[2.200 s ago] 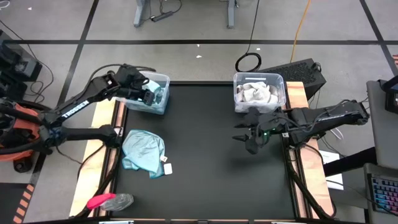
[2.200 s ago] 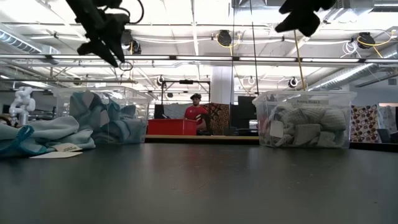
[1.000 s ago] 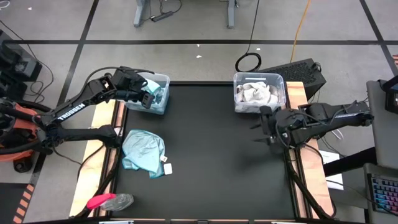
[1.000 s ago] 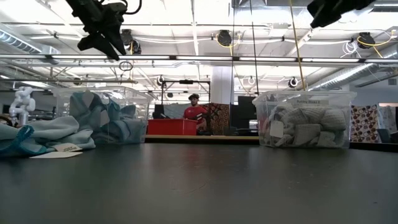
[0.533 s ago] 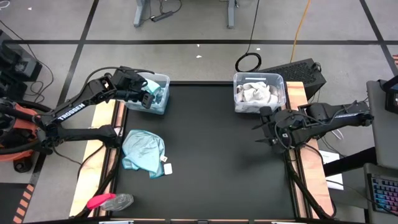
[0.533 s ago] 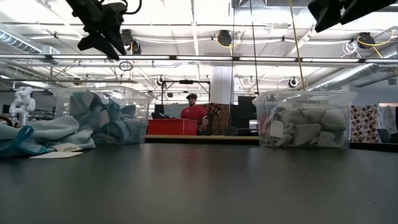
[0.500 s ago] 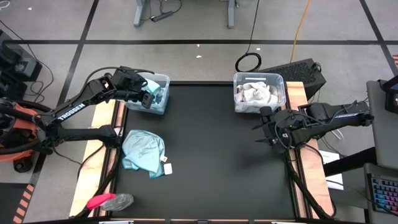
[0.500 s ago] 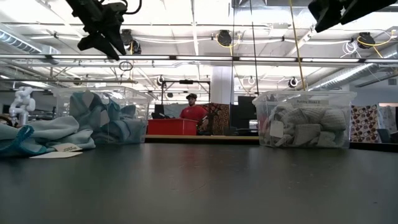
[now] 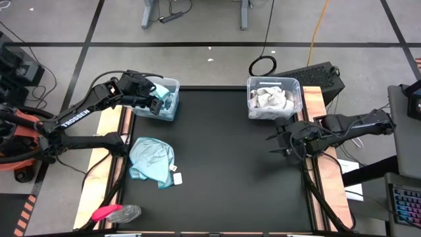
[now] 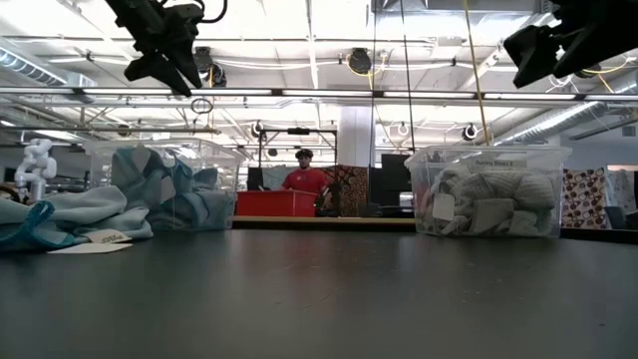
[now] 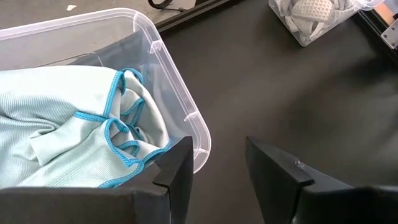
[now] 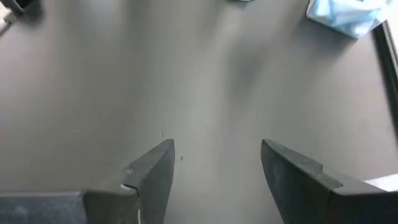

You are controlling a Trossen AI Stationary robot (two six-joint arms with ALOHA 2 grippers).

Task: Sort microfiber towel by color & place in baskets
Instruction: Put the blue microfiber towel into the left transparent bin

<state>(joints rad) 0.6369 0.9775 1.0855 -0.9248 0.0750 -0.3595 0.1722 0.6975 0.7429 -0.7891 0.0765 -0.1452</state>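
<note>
A light teal towel (image 9: 151, 161) lies crumpled flat on the black table near its left edge, its white tag beside it; the right wrist view shows the left basket of teal towels (image 12: 345, 15) far off. More teal towels (image 11: 68, 124) fill the left basket (image 9: 162, 99). Grey-white towels (image 9: 271, 99) fill the right basket (image 9: 274, 97). My left gripper (image 9: 160, 102) hangs open over the left basket's near corner and holds nothing. My right gripper (image 9: 276, 139) is open and holds nothing, above the bare table just near of the right basket.
A small pink-and-grey object (image 9: 115, 212) lies at the table's near left corner. Wooden strips (image 9: 314, 105) run along both side edges. The black tabletop (image 9: 223, 164) between the baskets and the near edge is bare in the middle and on the right. A person in red (image 10: 301, 179) stands far behind the table.
My right gripper has drawn a little toward the table's right edge and come lower, staying open. The left arm and the towels have kept still.
</note>
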